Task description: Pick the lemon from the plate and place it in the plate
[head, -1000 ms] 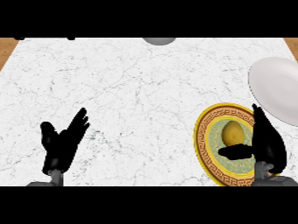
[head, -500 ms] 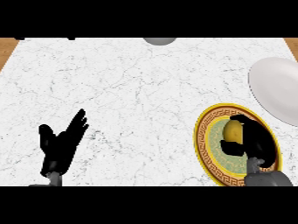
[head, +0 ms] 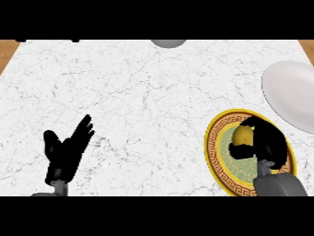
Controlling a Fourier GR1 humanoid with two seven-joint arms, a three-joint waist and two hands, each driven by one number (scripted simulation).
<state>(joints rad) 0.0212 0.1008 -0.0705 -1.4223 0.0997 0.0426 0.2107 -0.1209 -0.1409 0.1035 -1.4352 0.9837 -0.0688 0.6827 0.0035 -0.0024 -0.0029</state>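
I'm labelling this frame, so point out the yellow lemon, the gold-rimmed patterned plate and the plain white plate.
yellow lemon (head: 241,134): head view, on its visible yellow skin left of the right hand.
gold-rimmed patterned plate (head: 213,152): head view, on its left rim.
plain white plate (head: 296,99): head view, on its bare middle.

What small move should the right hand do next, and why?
Probably lift straight up: the right hand is already curled round the lemon, which is still over the gold-rimmed plate. The white plate lies just beyond.
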